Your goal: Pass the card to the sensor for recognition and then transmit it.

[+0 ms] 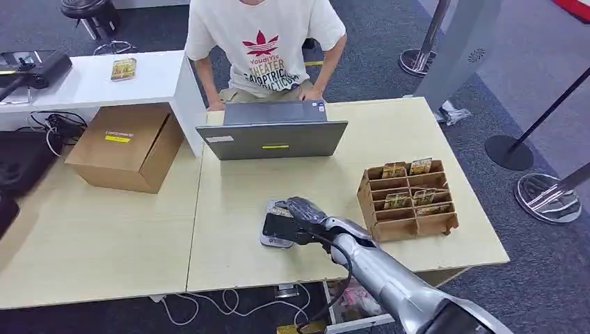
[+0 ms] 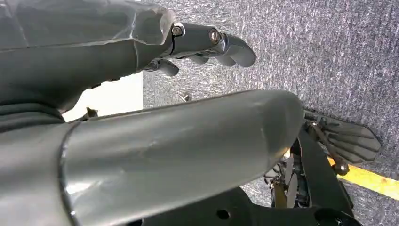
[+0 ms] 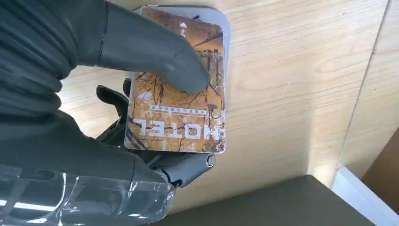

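Hotel card (image 3: 176,101) pinched in right hand (image 1: 300,214) over grey sensor (image 1: 275,233); wooden rack (image 1: 407,202) holds more cards (image 1: 407,169); left hand (image 2: 207,44) open, holding nothing.

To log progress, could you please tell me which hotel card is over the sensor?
The card pinched by the right hand; the other cards stand in the wooden rack.
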You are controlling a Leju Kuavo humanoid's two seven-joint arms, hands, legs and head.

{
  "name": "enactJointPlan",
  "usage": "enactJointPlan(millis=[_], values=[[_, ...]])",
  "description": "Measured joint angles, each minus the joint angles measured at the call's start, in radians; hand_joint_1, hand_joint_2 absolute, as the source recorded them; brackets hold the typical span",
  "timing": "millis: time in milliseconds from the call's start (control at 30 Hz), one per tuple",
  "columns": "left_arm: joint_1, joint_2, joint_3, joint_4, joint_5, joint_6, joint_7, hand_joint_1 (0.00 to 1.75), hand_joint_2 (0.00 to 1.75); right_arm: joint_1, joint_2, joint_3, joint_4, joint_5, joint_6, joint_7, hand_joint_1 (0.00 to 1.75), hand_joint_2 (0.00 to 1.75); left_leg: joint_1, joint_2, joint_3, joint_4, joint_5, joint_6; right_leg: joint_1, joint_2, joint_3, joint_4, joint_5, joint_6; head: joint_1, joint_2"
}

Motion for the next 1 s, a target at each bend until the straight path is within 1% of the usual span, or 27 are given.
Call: enactJointPlan(millis=[400, 667, 1000], values=[[-0.007, 0.001, -0.002, 0.0, -0.013, -0.008, 0.009, 0.0, 0.0, -0.059, 0.034, 0.008, 0.076, 0.003, 0.029, 0.047, 1.75, 1.75, 0.0, 0.0, 0.0, 0.0, 0.0, 0.0, 0.0, 0.0, 0.0, 0.0, 0.0, 0.0, 0.0, 0.0], [-0.007, 0.009, -0.011, 0.0, -0.028, -0.027, -0.002, 0.0, 0.0, -0.094, 0.035, 0.009, 0.105, 0.002, 0.054, 0.063, 1.75, 1.75, 0.0, 0.0, 0.0, 0.0, 0.0, 0.0, 0.0, 0.0, 0.0, 0.0, 0.0, 0.0, 0.0, 0.0], [-0.007, 0.02, -0.024, 0.0, -0.04, -0.031, -0.003, 0.0, 0.0, -0.095, 0.035, 0.013, 0.142, 0.005, 0.096, 0.09, 1.75, 1.75, 0.0, 0.0, 0.0, 0.0, 0.0, 0.0, 0.0, 0.0, 0.0, 0.0, 0.0, 0.0, 0.0, 0.0]])
